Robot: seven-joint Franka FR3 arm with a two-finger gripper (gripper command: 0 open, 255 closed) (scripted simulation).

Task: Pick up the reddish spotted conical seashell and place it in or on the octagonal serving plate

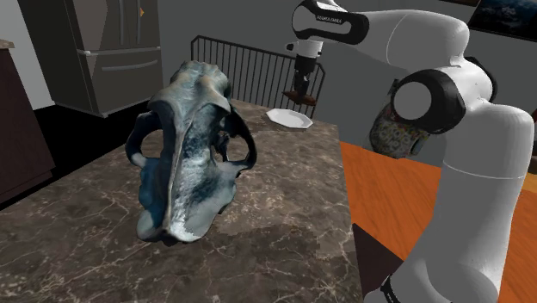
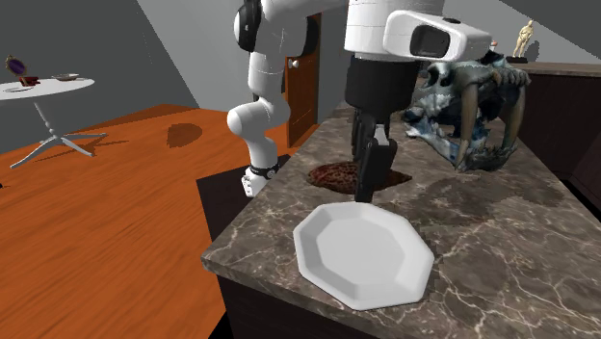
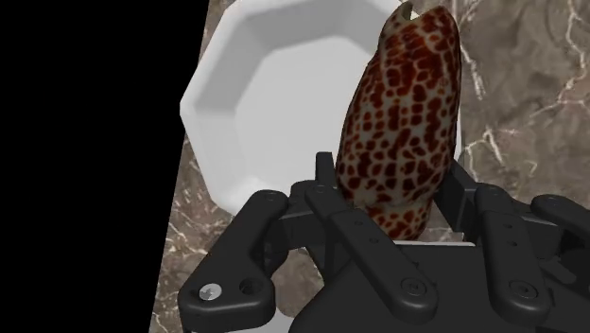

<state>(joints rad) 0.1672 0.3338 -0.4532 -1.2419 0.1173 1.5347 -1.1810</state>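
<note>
Presently the task stands about midway: the pick-up appears done and the placing is left.

Inventory, largest first:
- One bench (image 1: 284,198), dark veined marble, carrying everything below.
- One animal skull (image 1: 191,146), grey-blue, standing mid-bench, well apart from the work area.
- One white arm (image 1: 482,155), reaching out to the bench's far corner in the shoulder view.
- One octagonal plate (image 2: 361,255), white, lying flat at that corner with nothing on it.
- One conical seashell (image 3: 402,132), cream with reddish-brown spots.
- One end effector (image 3: 392,189), black, its two fingers pinching the seashell near the narrow end, the wide end pointing away from the hand.

Location of the seashell: in the end effector's clasp, just beside the plate's rim on the arm's side, as the second exterior view shows; it does not rest on the plate.

Remaining, by my assessment: carry the seashell over the plate's middle, lower it, and release.
</note>
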